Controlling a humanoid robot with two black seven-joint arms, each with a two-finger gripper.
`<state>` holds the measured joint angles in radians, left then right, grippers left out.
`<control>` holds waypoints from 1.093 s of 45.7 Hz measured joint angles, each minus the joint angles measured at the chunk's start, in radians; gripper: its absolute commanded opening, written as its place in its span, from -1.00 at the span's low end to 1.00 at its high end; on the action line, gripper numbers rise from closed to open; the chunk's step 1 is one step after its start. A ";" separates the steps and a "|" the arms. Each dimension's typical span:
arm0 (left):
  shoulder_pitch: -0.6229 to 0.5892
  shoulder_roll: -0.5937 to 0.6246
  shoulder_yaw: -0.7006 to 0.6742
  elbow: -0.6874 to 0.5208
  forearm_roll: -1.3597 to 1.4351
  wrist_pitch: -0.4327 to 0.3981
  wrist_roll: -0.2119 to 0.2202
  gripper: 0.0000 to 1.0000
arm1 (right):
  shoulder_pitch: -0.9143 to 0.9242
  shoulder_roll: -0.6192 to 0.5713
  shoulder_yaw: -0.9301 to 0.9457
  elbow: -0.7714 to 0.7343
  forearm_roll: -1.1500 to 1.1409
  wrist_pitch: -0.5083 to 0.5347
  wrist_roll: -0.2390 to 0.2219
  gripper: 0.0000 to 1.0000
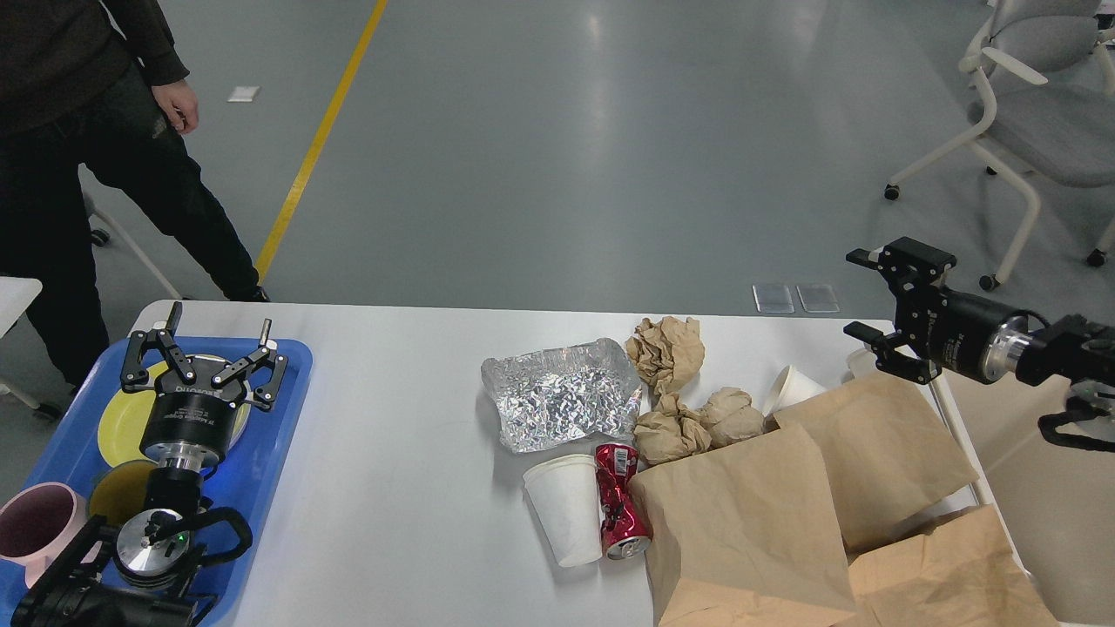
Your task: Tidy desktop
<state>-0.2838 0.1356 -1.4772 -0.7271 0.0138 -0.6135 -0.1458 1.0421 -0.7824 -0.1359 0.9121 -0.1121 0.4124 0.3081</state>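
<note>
- Your left tool (206,350) hangs released, fingers spread, over the blue tray (270,435) with its yellow plate (118,418).
- The worktop (383,453) stretches rightward from that tool: foil sheet (562,396), white cup (566,509) touching the crushed red can (620,501), brown paper bags (749,522).
- Your right tool (862,300) hovers released above the worktop's far right corner.

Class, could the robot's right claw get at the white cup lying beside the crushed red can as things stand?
Probably yes, from above: the white cup lies uncovered, with only the red can against one side. The open right claw hangs apart, beyond the brown bags.
</note>
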 measured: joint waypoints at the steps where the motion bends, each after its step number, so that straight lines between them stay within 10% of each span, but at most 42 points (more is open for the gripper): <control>1: 0.000 0.000 0.000 0.000 0.000 0.000 0.000 0.93 | 0.044 0.002 -0.068 0.000 0.002 0.000 0.000 1.00; 26: 0.000 -0.001 0.000 0.000 0.000 0.000 0.001 0.93 | 0.809 0.363 -1.099 0.111 0.137 0.434 -0.027 1.00; 30: 0.000 -0.001 0.000 0.000 0.000 0.000 0.001 0.93 | 0.938 0.384 -1.142 0.241 0.130 0.449 -0.117 1.00; 39: 0.000 -0.001 0.000 0.000 0.000 0.000 0.000 0.93 | 1.176 0.385 -1.129 0.537 0.135 0.420 -0.490 1.00; 50: 0.000 0.000 0.000 0.000 0.000 0.000 0.000 0.93 | 1.471 0.352 -1.113 0.810 0.154 0.408 -0.561 1.00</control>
<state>-0.2839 0.1352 -1.4772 -0.7271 0.0136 -0.6135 -0.1453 2.5135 -0.4302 -1.2493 1.7225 0.0415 0.8205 -0.2531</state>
